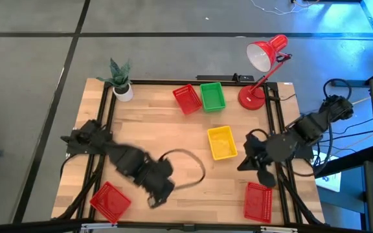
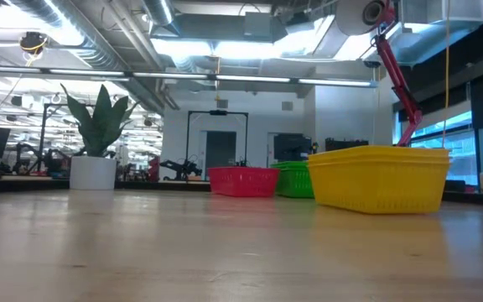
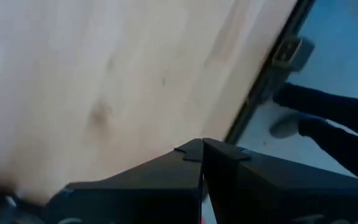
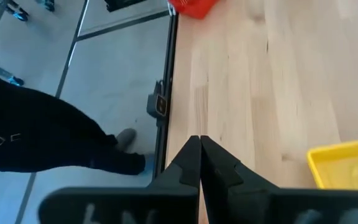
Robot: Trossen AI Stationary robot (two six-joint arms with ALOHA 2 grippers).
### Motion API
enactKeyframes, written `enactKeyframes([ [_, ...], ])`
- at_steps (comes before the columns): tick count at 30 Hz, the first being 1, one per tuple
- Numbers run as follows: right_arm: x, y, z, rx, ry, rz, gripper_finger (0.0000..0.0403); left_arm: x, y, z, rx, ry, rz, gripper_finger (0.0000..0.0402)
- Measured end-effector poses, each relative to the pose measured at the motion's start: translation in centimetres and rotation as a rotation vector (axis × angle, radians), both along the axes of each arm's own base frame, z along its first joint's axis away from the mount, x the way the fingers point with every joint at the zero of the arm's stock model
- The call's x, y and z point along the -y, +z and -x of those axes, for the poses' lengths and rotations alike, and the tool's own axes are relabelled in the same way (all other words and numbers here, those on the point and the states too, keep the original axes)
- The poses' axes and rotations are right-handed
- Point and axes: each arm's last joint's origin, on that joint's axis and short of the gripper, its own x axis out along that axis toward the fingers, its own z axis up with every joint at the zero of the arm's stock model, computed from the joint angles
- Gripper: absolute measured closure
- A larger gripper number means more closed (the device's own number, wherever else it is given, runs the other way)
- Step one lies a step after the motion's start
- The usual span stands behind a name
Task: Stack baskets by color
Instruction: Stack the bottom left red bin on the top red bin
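Observation:
Baskets rest bottoms-down on the wooden table. A red basket (image 1: 186, 99) and a green basket (image 1: 212, 96) sit side by side at the far edge, and two nested yellow baskets are right of centre. Another red basket (image 1: 110, 200) is at the near left corner, and one more red basket (image 1: 258, 201) at the near right. My left gripper (image 1: 153, 199) hovers shut above the table just right of the near-left red basket. My right gripper (image 1: 266, 176) hovers shut between the yellow baskets and the near-right red one. In the wrist views the left fingers (image 3: 202, 152) and right fingers (image 4: 199, 142) are closed with nothing between them.
A potted plant (image 1: 120, 82) stands at the far left corner and a red desk lamp (image 1: 261, 65) at the far right. A black cable loop (image 1: 186, 168) lies near the left arm. A person's dark legs (image 4: 36, 134) stand beside the table's near edge.

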Motion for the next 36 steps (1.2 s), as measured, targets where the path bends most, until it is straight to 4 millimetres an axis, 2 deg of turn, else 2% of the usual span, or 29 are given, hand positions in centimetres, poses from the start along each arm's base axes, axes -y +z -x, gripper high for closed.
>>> enactKeyframes([
  [9,-3.2,2.3,-1.7,0.089,0.029,0.058,0.0402,6.9,-2.0,5.5,-0.082,0.181,0.011,0.0401],
  [14,-4.1,3.2,-2.7,0.116,0.026,0.056,0.0402,9.1,-4.6,7.7,-0.136,0.223,-0.039,0.0401],
  [19,-4.6,3.8,-3.2,0.13,0.025,0.046,0.0402,10.3,-7.5,8.7,-0.238,0.221,-0.039,0.0388],
  [27,-4.6,4.1,-3.2,0.139,0.022,0.035,0.0402,10.7,-12.1,8.9,-0.404,0.22,0.001,0.034],
  [31,-4.6,4.1,-3.2,0.138,0.021,0.033,0.0402,10.9,-14.2,8.9,-0.419,0.221,0.028,0.0336],
  [36,-4.6,4.1,-3.2,0.14,0.021,0.032,0.0402,11.1,-15.4,8.8,-0.371,0.22,0.028,0.034],
])
